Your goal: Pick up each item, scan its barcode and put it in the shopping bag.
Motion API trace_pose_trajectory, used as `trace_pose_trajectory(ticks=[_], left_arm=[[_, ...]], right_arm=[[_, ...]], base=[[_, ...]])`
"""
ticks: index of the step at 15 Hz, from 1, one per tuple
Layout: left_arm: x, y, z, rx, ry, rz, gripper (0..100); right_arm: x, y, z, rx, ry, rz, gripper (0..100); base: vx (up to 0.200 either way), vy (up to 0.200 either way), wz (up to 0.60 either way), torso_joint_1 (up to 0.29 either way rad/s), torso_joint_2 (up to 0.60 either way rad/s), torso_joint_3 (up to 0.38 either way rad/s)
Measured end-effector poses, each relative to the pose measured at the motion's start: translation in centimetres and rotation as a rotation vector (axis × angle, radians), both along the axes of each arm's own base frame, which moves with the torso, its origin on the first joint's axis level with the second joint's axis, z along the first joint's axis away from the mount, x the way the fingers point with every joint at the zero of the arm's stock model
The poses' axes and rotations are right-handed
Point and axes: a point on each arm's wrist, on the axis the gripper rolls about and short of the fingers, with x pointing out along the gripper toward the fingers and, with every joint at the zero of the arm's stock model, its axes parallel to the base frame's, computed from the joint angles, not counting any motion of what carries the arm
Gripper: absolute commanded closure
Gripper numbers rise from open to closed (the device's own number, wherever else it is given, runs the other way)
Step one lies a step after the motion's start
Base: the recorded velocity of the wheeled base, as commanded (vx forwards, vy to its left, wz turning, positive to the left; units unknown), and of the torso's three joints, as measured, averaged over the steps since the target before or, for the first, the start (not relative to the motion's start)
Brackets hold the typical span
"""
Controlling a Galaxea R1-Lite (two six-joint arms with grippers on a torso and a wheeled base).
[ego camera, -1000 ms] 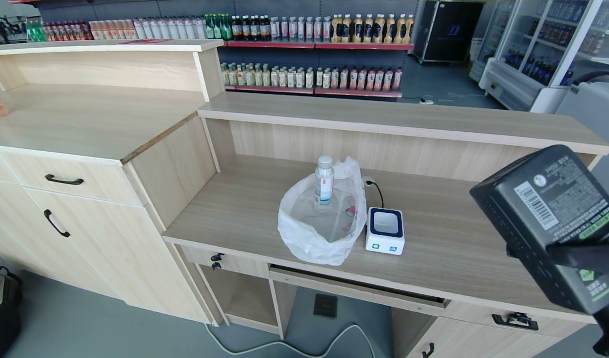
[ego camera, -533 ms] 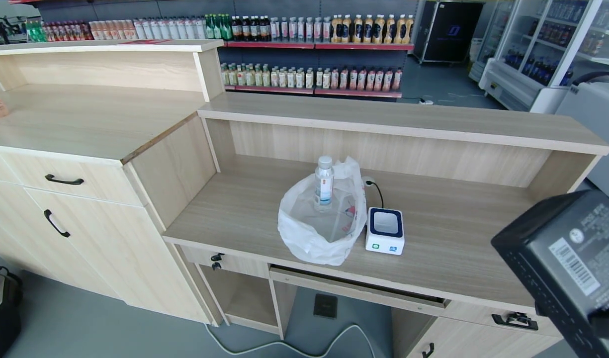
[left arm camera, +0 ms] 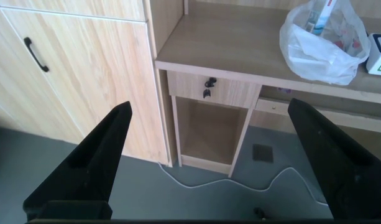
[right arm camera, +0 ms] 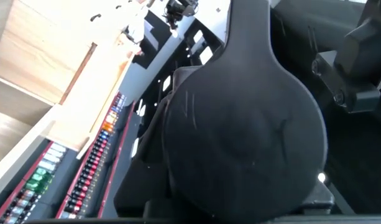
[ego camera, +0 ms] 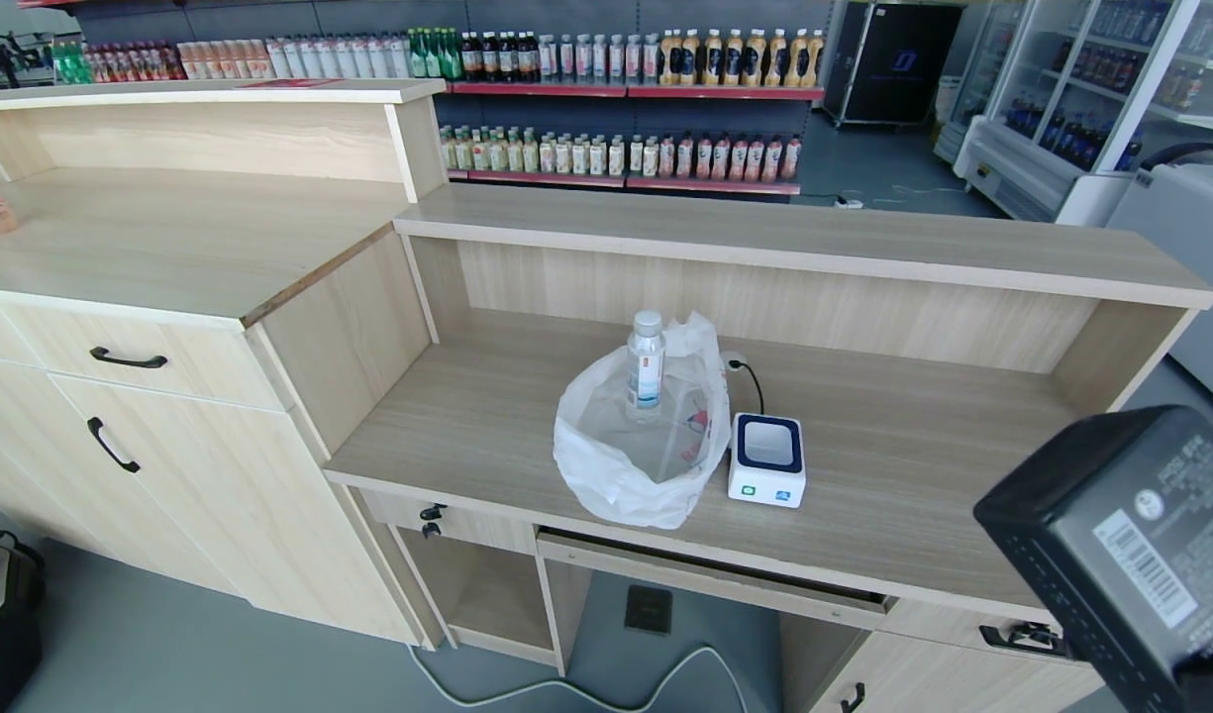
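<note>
A black box with a white barcode label hangs in the air at the lower right, in front of the counter's right end; my right gripper holds it, a finger showing in front of the box. A white shopping bag stands open on the counter with a clear water bottle upright inside. Just right of the bag sits the white barcode scanner, window facing up. My left gripper hangs open and empty over the floor, left of the bag.
The wooden counter has a raised ledge behind and a taller cabinet to the left. Drawers and an open knee space lie below, with a white cable on the floor. Drink shelves stand far behind.
The black box has shifted down and to the right in the head view, from beside the counter's right end to the lower right corner. Bag, bottle and scanner have not moved.
</note>
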Motion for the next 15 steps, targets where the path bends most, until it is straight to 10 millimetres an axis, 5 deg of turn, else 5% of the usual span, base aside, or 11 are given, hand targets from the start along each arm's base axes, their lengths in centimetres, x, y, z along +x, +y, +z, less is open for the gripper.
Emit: trace_pose_trajectory(ticks=[15], left_arm=[[0.0, 0.0, 0.0, 0.0, 0.0, 0.0, 0]], right_arm=[[-0.83, 0.12, -0.43, -0.02, 0.029, 0.032, 100]], base=[[0.0, 0.0, 0.0, 0.0, 0.0, 0.0]])
